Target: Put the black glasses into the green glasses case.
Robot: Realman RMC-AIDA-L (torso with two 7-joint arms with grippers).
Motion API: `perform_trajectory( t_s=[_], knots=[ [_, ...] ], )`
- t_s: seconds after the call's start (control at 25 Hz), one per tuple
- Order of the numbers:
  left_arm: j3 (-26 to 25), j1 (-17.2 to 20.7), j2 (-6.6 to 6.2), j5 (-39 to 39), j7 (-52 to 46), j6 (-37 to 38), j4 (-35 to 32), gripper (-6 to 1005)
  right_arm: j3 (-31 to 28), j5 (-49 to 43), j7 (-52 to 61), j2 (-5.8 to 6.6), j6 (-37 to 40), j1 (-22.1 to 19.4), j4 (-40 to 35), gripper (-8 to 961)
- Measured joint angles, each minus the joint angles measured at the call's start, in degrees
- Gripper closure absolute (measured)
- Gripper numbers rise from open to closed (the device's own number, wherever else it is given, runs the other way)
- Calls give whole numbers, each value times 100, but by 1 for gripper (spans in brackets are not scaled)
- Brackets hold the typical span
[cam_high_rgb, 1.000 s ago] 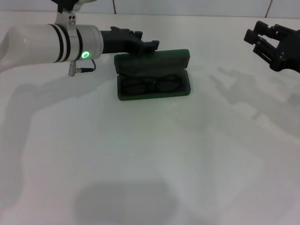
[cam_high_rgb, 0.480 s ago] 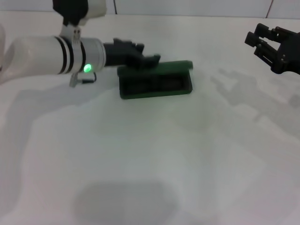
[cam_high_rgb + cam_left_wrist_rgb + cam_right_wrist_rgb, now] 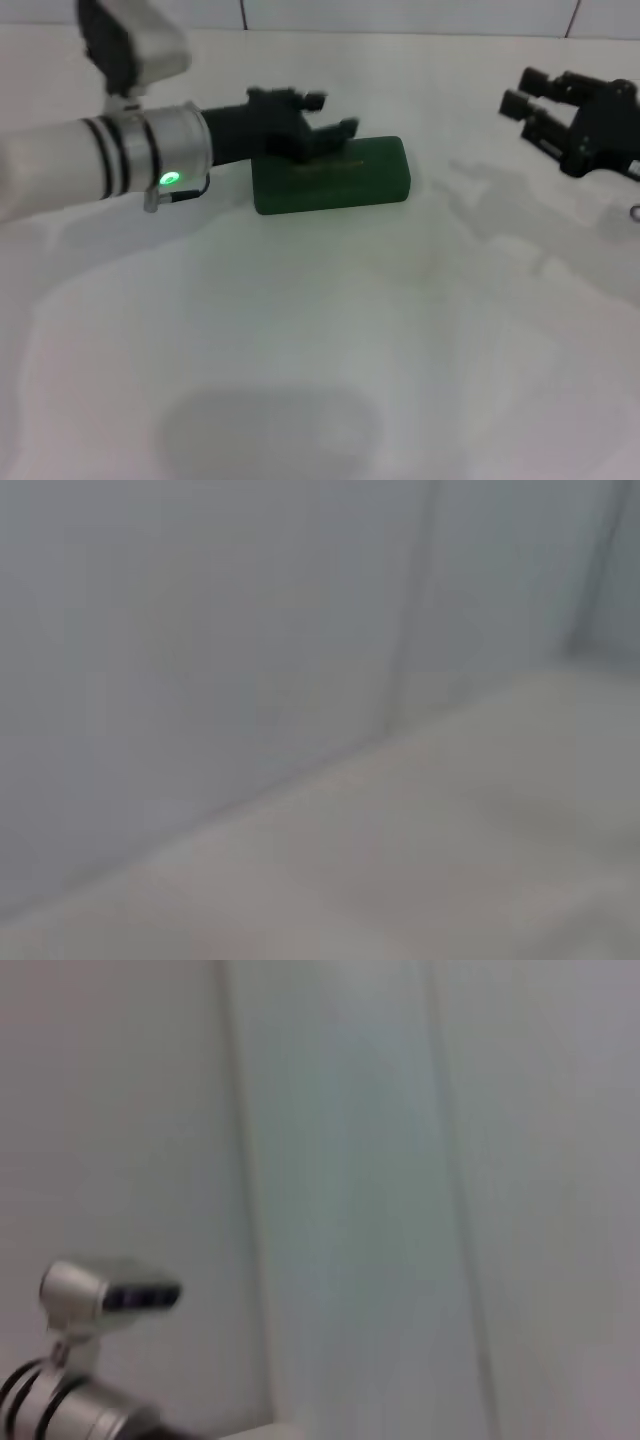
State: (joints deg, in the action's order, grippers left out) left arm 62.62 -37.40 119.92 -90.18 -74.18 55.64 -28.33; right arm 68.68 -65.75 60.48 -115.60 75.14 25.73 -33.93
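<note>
The green glasses case (image 3: 332, 177) lies closed on the white table (image 3: 320, 330), its lid down with small gold lettering on top. The black glasses are hidden inside it. My left gripper (image 3: 325, 115) is at the case's back edge, just above the lid, with its black fingers spread apart and nothing between them. My right gripper (image 3: 528, 92) hangs in the air at the far right, well away from the case, fingers spread and empty. The wrist views show only wall, table and part of my left arm.
The right wrist view shows the left arm's wrist camera (image 3: 108, 1295) in front of a grey wall. A dark shadow (image 3: 270, 430) lies on the table near its front edge.
The case lid has swung down from open to closed, covering the glasses. My left arm has turned and moved sideways a little behind the case. My right gripper has shifted slightly left.
</note>
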Motion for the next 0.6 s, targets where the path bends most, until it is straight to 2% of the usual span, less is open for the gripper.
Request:
perform_trajectory(
  t_s=[0.08, 0.24, 0.44, 0.52, 0.6],
  knots=[
    [-14, 373, -45, 723, 700, 992, -152, 400, 20, -195, 7, 6, 172, 55, -11, 506],
    [-22, 1124, -117, 1524, 1626, 2765, -489, 401, 34, -751, 55, 18, 632, 262, -21, 501],
    [-37, 1591, -250, 1566, 1735, 3832, -599, 382, 129, -1097, 104, 1, 903, 378, -19, 495],
    [-67, 1817, -238, 1584, 1828, 4075, -610, 369, 201, -1106, 88, -7, 909, 415, 15, 492],
    [-72, 2022, -235, 1537, 1893, 4177, -689, 296, 246, -1108, 34, -19, 868, 494, 79, 418]
  ],
)
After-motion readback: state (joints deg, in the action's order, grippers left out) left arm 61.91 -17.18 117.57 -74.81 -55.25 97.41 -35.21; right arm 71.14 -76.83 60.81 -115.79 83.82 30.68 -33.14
